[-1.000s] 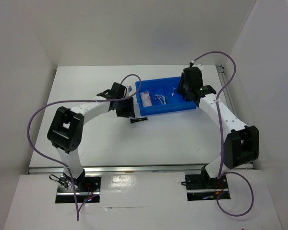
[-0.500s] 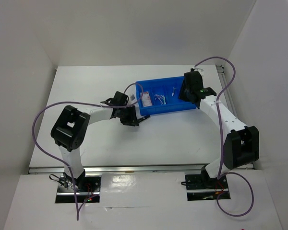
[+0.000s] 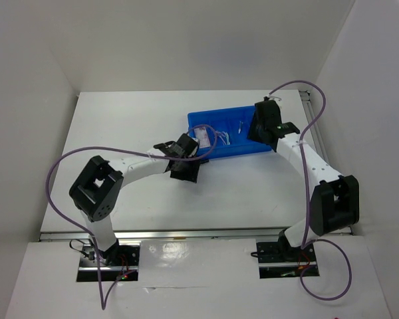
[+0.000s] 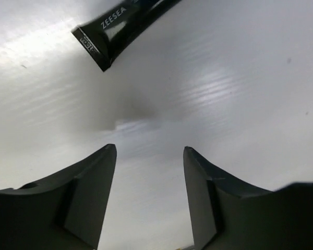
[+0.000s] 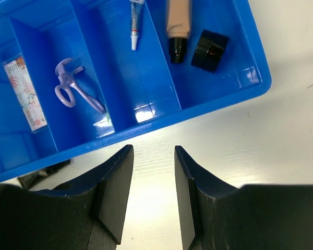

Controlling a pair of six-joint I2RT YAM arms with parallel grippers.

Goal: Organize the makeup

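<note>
In the left wrist view a slim black tube (image 4: 120,25) marked ZEESEA lies on the white table, ahead of my open, empty left gripper (image 4: 149,151). From above, the left gripper (image 3: 185,163) hovers just in front of the blue bin's (image 3: 231,151) left end and hides most of the tube. Inside the blue bin (image 5: 146,127) lie a clear pinkish case (image 5: 24,95), a tiny silver stick (image 5: 135,23), a tan bottle with black cap (image 5: 176,26) and a dark round compact (image 5: 209,50). My right gripper (image 5: 153,150) is open and empty near the bin's right end (image 3: 261,129).
A lilac eyelash curler (image 5: 75,91) lies in the bin's second compartment. A corner of the black tube (image 5: 46,173) shows past the bin's front wall. White walls enclose the table on three sides. Purple cables loop from both arms.
My left arm has swung right, from the bin's left corner to its front left. Its jaws narrowed, then widened. The tube is now mostly hidden from above. The right arm barely moved.
</note>
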